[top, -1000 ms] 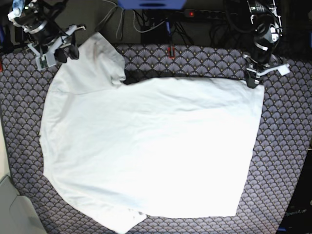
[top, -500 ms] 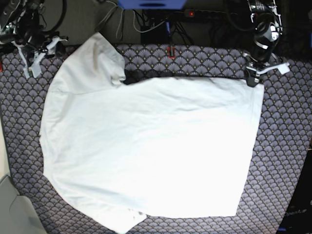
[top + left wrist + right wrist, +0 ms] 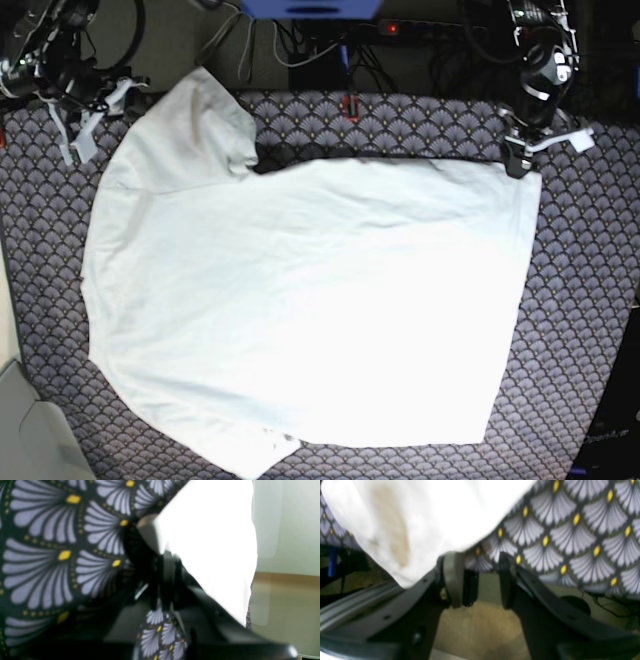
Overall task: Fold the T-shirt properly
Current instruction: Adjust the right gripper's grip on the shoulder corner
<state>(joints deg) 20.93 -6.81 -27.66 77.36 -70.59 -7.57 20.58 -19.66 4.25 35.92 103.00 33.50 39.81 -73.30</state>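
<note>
Left hand [image 3: 517, 160] is pinched shut on the shirt [image 3: 300, 310] corner at the tabletop's [image 3: 580, 300] far edge; my right hand [image 3: 482, 580] hangs half-open, empty, beside the sleeve. Lifting one-handed could drag the flat shirt askew; a shallow right grab may slip off.

T-shirt [image 3: 300, 300] flat on tablecloth [image 3: 580, 300]

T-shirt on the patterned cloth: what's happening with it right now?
The white T-shirt lies spread on the patterned cloth, not yet folded. The left gripper is shut at the shirt's far corner; whether it pinches the fabric is unclear. The right gripper hangs open beside the sleeve, holding nothing.
</note>
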